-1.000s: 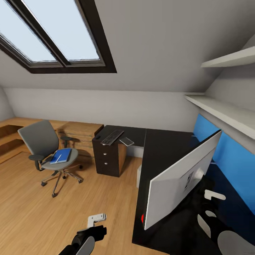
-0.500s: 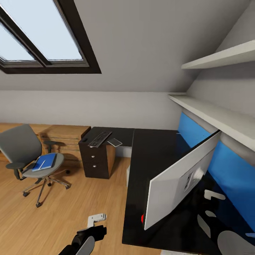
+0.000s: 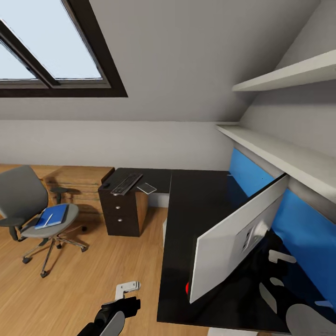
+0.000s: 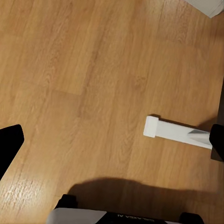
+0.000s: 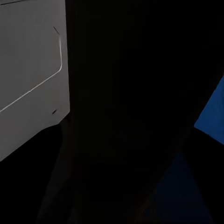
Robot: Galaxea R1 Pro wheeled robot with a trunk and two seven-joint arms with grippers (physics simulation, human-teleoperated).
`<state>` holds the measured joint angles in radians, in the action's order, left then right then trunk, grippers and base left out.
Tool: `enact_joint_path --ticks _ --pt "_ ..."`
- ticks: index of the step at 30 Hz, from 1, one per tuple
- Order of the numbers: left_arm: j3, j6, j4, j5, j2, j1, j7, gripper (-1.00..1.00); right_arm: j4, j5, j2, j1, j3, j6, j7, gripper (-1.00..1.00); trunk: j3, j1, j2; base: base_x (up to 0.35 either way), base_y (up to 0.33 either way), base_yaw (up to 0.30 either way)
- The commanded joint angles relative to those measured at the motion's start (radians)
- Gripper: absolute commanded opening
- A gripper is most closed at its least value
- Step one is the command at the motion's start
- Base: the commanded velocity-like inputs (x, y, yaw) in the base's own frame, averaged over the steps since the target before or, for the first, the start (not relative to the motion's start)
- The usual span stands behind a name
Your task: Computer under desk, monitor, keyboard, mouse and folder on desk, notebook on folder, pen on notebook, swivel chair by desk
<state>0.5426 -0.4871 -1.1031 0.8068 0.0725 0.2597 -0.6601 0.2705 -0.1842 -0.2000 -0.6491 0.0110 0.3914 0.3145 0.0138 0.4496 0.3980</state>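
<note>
The monitor [image 3: 235, 240] stands tilted near the desk's [image 3: 196, 214] near-left edge, silver back toward us. The keyboard [image 3: 126, 183] lies on the far wing. The folder [image 3: 52, 216] rests on the chair [image 3: 32, 210], far left across open floor [image 3: 93, 275]. Whether either gripper is clenched, I cannot tell.

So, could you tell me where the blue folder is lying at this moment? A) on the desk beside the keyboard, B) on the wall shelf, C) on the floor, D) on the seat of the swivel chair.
D: in the head view the folder lies flat on the grey seat of the swivel chair, apart from the desk and its keyboard.
</note>
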Motion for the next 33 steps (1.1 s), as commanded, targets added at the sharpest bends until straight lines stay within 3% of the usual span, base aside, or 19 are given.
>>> enact_joint_path --ticks 1,28,33 --pt "0.004 -0.001 -0.001 0.008 0.001 0.001 -0.009 1.0 0.001 0.0 0.0 -0.001 -0.002 0.006 -0.002 -1.0 0.001 0.0 0.002 0.0 0.0 0.0" --pt "0.004 -0.001 -0.001 0.008 0.001 0.001 -0.009 1.0 0.002 0.0 0.002 -0.001 -0.018 0.004 -0.003 -1.0 0.001 0.0 0.002 0.001 0.0 0.0" --pt "0.004 0.0 -0.002 0.008 0.001 0.001 -0.009 1.0 0.002 0.0 0.002 -0.001 -0.019 0.004 -0.003 -1.0 0.001 0.0 0.002 0.175 0.0 0.0"
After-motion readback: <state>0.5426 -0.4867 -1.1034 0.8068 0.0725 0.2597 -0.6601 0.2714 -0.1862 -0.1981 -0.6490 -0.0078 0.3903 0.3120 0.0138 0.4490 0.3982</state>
